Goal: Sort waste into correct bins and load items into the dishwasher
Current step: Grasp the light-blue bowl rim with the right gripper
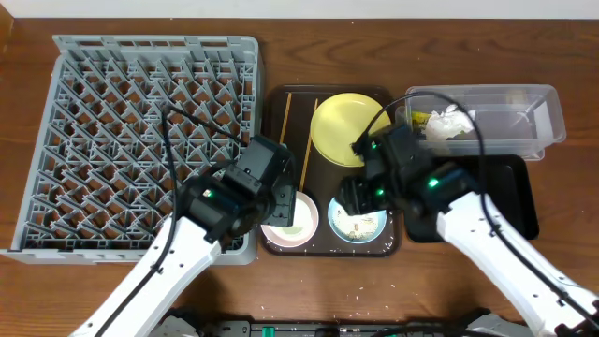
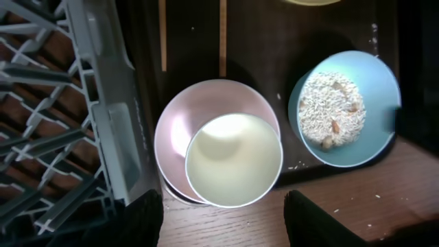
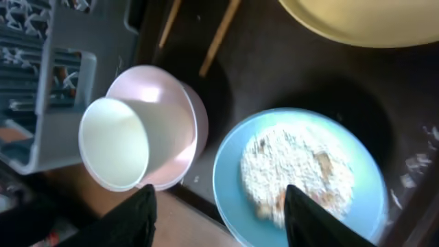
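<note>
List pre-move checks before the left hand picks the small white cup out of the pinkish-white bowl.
1. Left hand open, nothing in it: ok.
2. Small white cup in view, uncovered: ok.
3. Cup upright: not ok, it leans inside the round pinkish-white bowl.
4. Cup empty: ok, no scraps seen inside.
5. Right hand away from the cup: ok, open over the light blue bowl of rice scraps.
6. Hand height above the cup: cannot tell.

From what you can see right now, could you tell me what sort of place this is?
Probably a dish-clearing station on a wooden table: a grey dish rack, a brown serving tray with a light blue bowl of leftover rice, and a clear tub holding a crumpled tissue.
</note>
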Available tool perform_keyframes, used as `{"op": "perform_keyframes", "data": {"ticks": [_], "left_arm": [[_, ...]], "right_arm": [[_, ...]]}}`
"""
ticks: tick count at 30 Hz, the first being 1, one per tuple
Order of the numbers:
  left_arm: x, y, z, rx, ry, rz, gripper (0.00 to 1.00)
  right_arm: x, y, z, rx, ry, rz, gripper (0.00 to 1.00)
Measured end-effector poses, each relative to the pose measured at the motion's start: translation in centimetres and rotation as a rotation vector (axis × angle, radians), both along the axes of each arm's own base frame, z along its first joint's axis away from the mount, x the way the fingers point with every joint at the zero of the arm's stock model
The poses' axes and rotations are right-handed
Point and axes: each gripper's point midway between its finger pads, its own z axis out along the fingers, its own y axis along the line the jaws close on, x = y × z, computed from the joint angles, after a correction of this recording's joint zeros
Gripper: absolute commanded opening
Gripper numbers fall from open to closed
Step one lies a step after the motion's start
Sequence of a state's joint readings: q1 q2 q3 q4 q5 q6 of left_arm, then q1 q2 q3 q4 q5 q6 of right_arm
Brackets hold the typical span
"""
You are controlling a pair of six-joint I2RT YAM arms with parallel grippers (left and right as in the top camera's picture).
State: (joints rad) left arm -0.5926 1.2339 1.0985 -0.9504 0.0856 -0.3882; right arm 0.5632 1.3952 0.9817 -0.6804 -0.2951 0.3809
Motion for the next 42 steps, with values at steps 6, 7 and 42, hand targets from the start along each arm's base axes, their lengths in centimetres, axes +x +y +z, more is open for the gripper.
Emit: {"op": "perform_keyframes", "data": {"ticks": [6,7,42], "left_arm": [[-0.5,0.4,1.8,-0.034,-0.054,0.006,0.65],[-0.6,0.5,2.2,-0.041,-0.067,0.006,0.65],[-1.4,1.1,3.1,-0.053,-0.087,0.007,0.67]], "right_arm": [[-0.9,0.6,-3.3,-0.068,0.065,-0.027,0.49],[-0.9,0.5,-4.5,-0.08,0.113,-0.069,0.48],[1.1,0.1,-11.1,-0.365,0.219,-0.351,0.01]]}}
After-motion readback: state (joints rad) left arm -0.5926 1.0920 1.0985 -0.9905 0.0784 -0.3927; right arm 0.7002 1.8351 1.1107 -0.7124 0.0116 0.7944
